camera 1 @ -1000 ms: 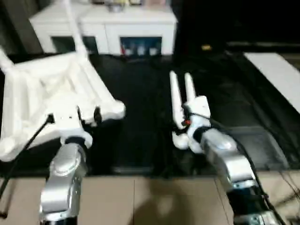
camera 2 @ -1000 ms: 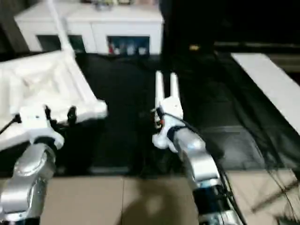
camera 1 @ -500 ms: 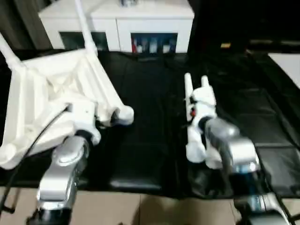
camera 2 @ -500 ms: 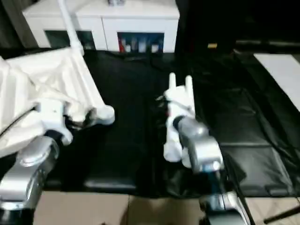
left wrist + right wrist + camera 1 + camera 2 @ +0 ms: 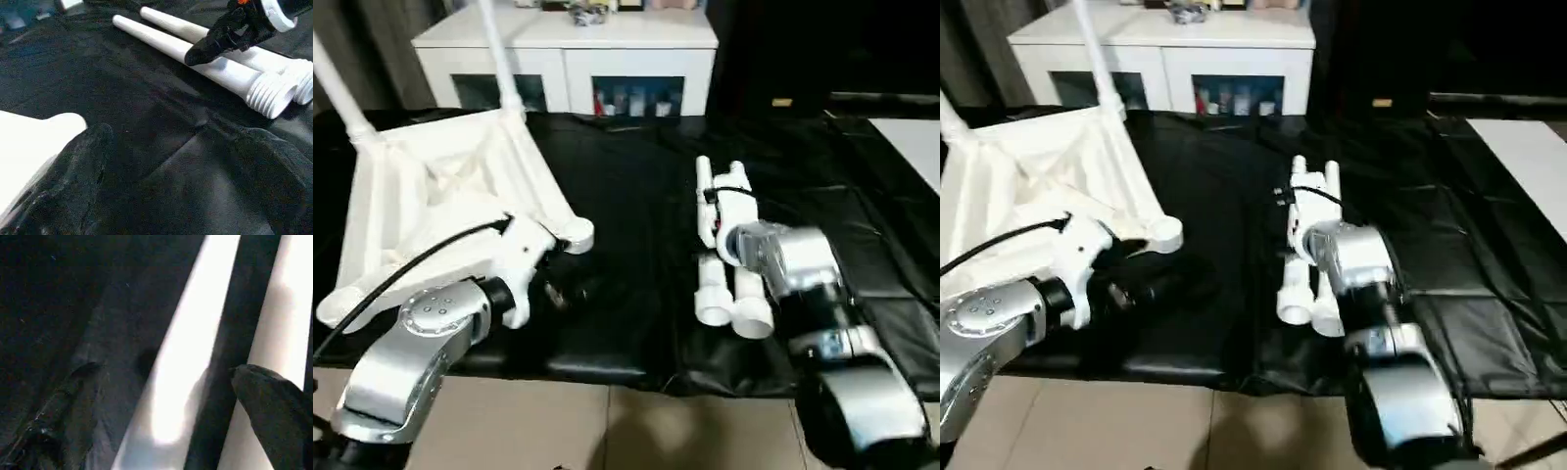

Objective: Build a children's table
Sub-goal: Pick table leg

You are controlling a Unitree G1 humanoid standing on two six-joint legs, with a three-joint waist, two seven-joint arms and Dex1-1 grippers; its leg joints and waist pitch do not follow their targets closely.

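white plastic children's table top (image 5: pixel 440 211) lay ribbed side up on black mat (image 5: pixel 626 206), two legs fitted, sockets reachable | two loose white tapered legs (image 5: pixel 729 289) beside | right tool (image 5: pixel 220 39) spread over them, likely for pickup | left tool (image 5: pixel 553 289) spread, empty

Right forearm (image 5: pixel 783 257) hides the 2 legs' (image 5: pixel 724 299) middles; tabletop (image 5: pixel 421 211) — edge-cropped.

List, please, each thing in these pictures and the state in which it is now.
Table top: upside down, tilted, two legs screwed in.
Loose legs: two, lying side by side on the black mat.
Left gripper: open, empty.
Right gripper: open over one loose leg.
Cabinet: doors closed.
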